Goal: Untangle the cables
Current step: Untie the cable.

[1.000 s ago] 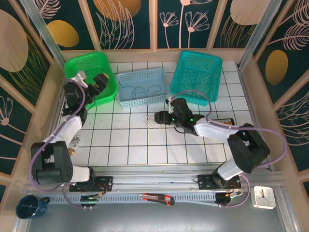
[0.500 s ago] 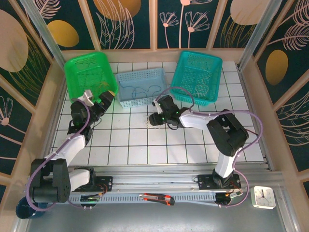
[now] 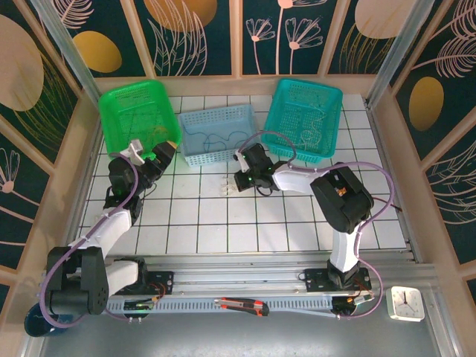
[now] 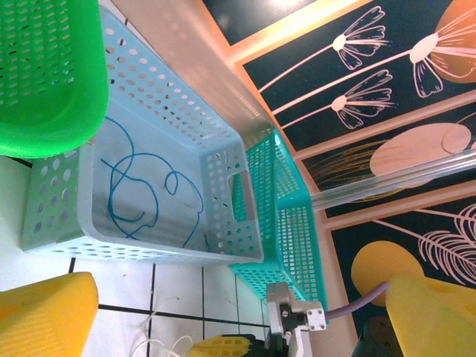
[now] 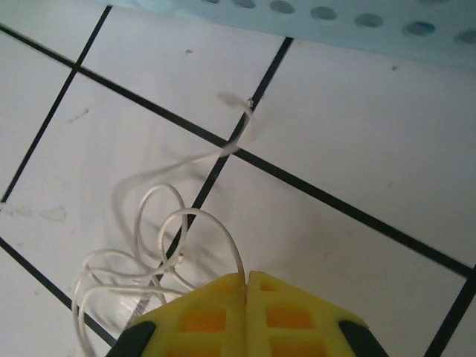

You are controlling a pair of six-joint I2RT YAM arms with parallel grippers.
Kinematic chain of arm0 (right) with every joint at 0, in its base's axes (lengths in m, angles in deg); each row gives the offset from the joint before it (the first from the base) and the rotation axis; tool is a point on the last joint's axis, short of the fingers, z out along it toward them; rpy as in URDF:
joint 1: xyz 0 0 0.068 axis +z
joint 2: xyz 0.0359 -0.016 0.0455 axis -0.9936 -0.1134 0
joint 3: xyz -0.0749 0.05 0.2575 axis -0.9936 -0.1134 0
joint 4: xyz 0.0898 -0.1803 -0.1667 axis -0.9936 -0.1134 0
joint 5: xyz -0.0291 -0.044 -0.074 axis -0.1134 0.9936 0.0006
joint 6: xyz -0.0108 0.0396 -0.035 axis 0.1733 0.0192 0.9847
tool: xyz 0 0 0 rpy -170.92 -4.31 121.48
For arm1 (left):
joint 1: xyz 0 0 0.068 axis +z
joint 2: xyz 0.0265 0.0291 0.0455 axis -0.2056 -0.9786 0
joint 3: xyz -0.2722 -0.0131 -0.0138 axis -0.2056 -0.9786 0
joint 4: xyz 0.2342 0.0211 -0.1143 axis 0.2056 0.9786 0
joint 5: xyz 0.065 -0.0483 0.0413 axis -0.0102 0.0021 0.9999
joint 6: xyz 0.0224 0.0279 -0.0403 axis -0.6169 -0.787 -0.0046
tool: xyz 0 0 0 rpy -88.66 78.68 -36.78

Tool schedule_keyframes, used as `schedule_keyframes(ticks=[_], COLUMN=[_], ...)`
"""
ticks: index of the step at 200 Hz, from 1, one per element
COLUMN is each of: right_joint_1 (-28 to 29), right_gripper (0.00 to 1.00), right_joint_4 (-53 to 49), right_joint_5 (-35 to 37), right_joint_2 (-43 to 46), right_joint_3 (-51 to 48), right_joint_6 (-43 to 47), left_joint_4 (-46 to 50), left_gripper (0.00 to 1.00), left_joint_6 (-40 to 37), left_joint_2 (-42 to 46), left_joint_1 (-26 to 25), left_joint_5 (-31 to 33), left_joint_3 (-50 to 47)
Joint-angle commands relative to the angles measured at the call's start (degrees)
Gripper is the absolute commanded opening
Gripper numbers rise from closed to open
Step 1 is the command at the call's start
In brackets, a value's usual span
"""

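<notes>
The cables (image 5: 160,245), thin limp white loops partly cut off at the frame edge, lie on the white tiled table (image 5: 387,141) just left of the right gripper (image 5: 245,277), whose yellow ribbed tips press together on one loop, with a perforated light blue basket (image 5: 349,11) just ahead, while the left gripper (image 3: 165,154) stands wide apart.

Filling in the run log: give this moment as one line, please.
left gripper: open, by green basket | right gripper: shut on white cable | cable: looped on table
</notes>
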Motion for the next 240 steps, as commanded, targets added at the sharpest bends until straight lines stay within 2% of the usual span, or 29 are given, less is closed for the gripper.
schedule_keyframes(ticks=[1,33,71,146,168,202,219,240], right_joint_1=[-0.23,-0.25,-0.3,-0.1,-0.09,-0.45,-0.6,-0.93], right_gripper=[0.0,0.0,0.0,0.0,0.0,0.0,0.0,0.0], right_joint_4=[0.29,1.72,4.93,8.93,8.75,8.52,6.28,5.93], right_joint_5=[-1.83,-3.16,-4.52,-5.92,-3.52,0.14,5.42,7.54], right_joint_2=[2.05,8.58,15.98,20.91,21.24,20.13,19.51,20.48], right_joint_3=[-0.75,-4.73,-9.38,-16.03,-17.73,-19.54,-19.32,-19.97], right_joint_6=[-0.59,-2.95,-7.4,-12.43,-13.72,-14.78,-15.14,-15.74], left_joint_4=[-1.92,-2.23,-2.58,-4.74,-5.04,-5.47,-3.76,2.11], left_gripper=[0.99,0.99,0.99,0.99,0.99,0.99,0.99,0.99], left_joint_6=[0.56,0.49,0.23,0.75,0.77,-0.96,-3.98,-10.5], left_joint_2=[1.09,1.55,1.29,-0.85,-2.1,-5.73,-8.01,-11.07], left_joint_1=[-0.41,-1.39,-6.09,-11.24,-13.04,-19.28,-22.75,-27.04], left_joint_5=[-1.43,-1.53,-0.41,2.16,2.75,4.74,6.37,9.91], left_joint_3=[-0.67,-1.36,-2.95,-5.28,-5.19,-4.03,-2.49,0.51])
